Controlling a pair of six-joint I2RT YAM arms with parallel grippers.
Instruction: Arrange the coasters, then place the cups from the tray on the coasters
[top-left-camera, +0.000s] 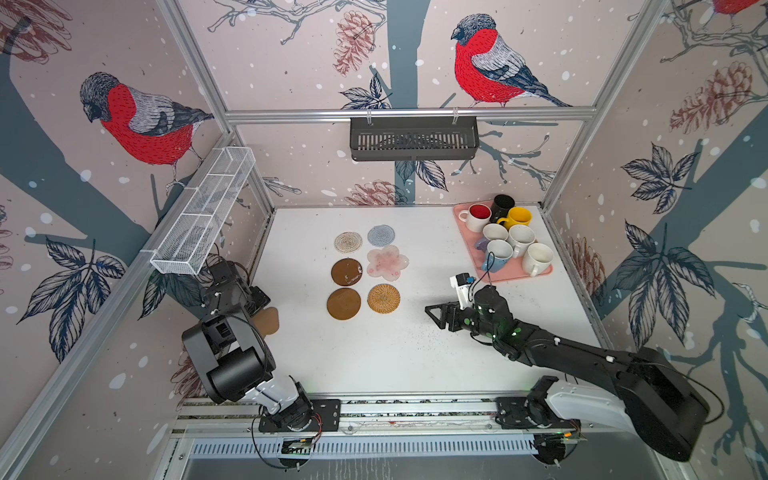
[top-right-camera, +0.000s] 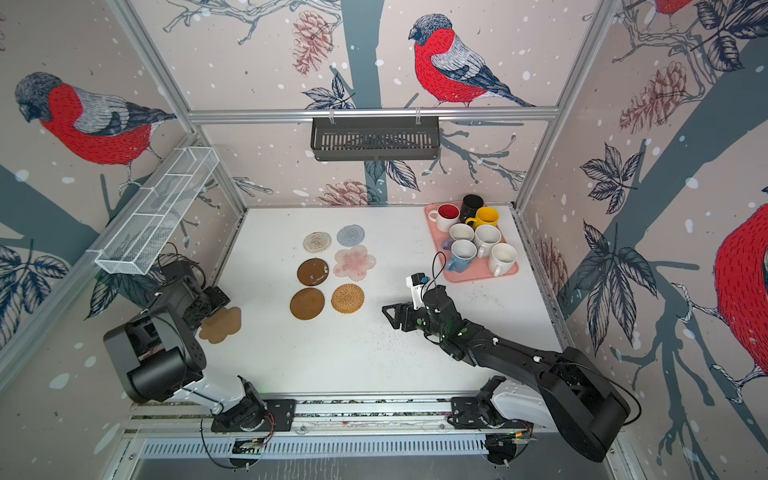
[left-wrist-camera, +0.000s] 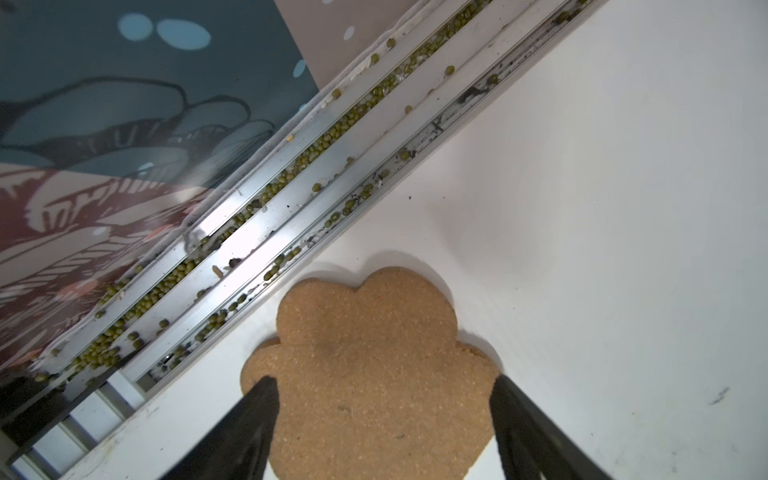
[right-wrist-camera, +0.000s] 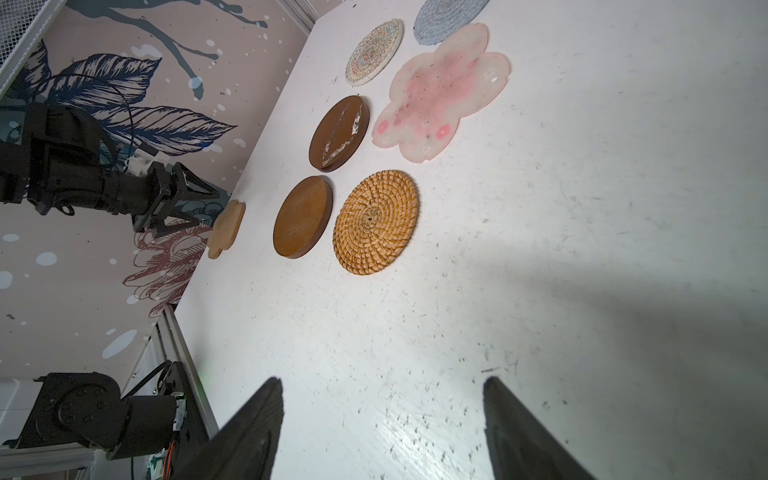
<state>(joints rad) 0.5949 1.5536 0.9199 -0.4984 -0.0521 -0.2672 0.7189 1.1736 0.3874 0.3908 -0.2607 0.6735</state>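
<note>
Left wrist view is showing the left pincer (left-wrist-camera: 382, 380) standing spread wide, its two fingers (left-wrist-camera: 249, 428) flanking the cork flower coaster (left-wrist-camera: 365, 332), which is lying flat on the desk (left-wrist-camera: 582, 208) close to the rail (left-wrist-camera: 291, 199) at the left edge. As far as I can judge, nothing is being pinched. Over to the right, the right pincer (right-wrist-camera: 382, 380) is hanging over bare desk, likewise spread and gripping nothing. Beyond, in both top views, six coasters are sitting in a tidy block at mid-desk. Nearest is a plain brown disc (top-left-camera: 343, 304) beside the wicker round (top-left-camera: 383, 297), then a scuffed brown disc (top-left-camera: 346, 272) beside the pink flower (top-left-camera: 387, 261), and farthest the beige woven round (top-left-camera: 348, 242) beside the grey-blue woven round (top-left-camera: 381, 235). The cork flower coaster is lying well apart from that block, so the arranging is looking nearly finished, with one piece left to bring in. At the far right corner, all seven cups (top-left-camera: 520, 239) are crowding the pink tray (top-left-camera: 515, 277). None is resting on a coaster, so the whole second half is waiting.
</note>
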